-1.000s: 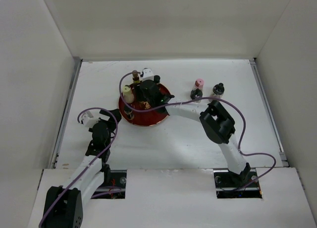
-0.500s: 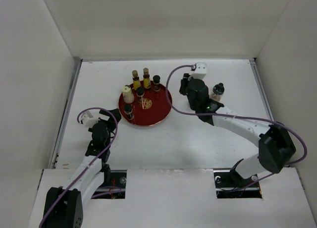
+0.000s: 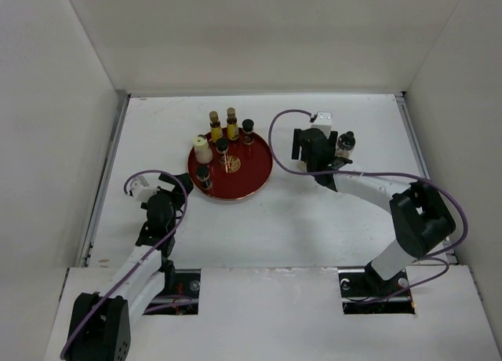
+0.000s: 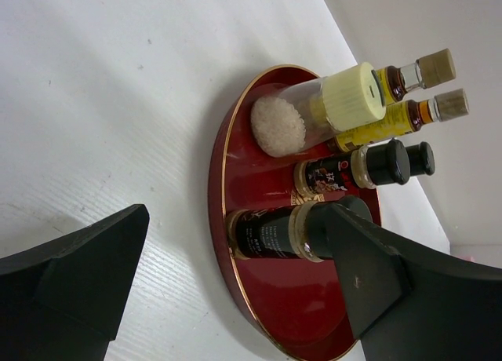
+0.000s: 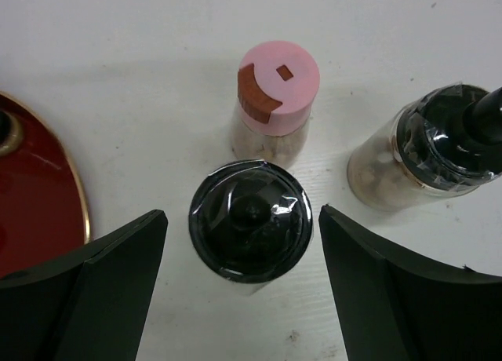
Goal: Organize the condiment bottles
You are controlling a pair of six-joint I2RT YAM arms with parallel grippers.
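Right claw [image 5: 241, 220]: I find it open, one finger on either side of a dark-capped bottle [image 5: 251, 235] that stands on the counter [image 5: 118, 55]. The fingers have not closed on it. Directly beyond this bottle, ahead of the claw, stands the pink-capped bottle [image 5: 276, 94]. Ahead and to the claw's right is a second dark-capped shaker [image 5: 435, 153], also upright. The rim of the red tray [image 5: 35, 196] shows just outside the left finger.

Left claw [image 4: 235, 212]: open and holding nothing, low over the counter. The tray lies ahead of it and apart from it. It carries a cream-capped bottle [image 4: 314, 114], amber bottles [image 4: 396, 119] and black-capped bottles [image 4: 345, 173].
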